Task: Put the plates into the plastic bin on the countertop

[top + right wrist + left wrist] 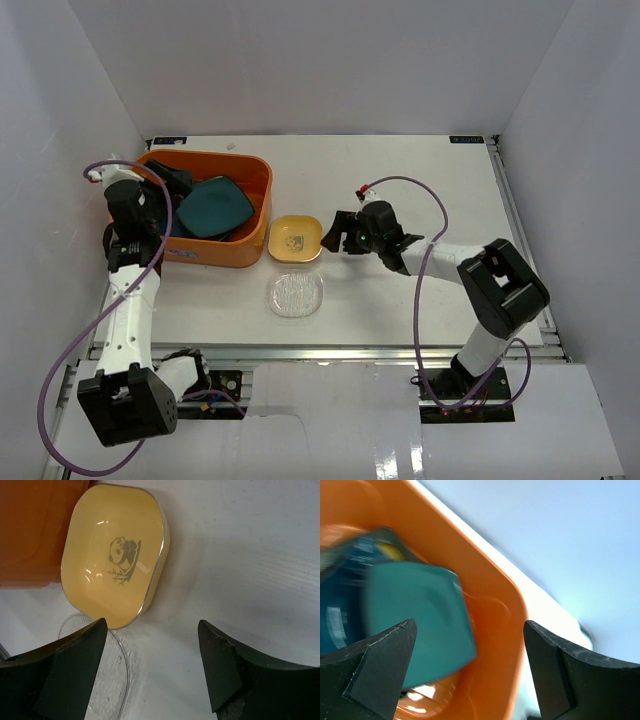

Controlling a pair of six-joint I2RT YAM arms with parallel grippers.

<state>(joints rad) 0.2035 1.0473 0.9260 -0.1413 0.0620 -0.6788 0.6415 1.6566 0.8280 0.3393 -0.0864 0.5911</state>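
Orange bin (215,252): two-plus plates (215,205) inside; one yellow plate (295,238), one glass plate (295,295) outside. Left claw (469,625), right claw (151,624) apart.

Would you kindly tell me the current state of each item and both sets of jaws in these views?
Plastic bin: upright on the countertop, holding plates.
Teal square plate: inside the bin, on top of other plates.
Yellow plate: face up on the countertop beside the bin.
Clear glass plate: flat on the countertop, outside the bin.
Left jaws: open, empty, over the bin.
Right jaws: open, empty, by the yellow plate.
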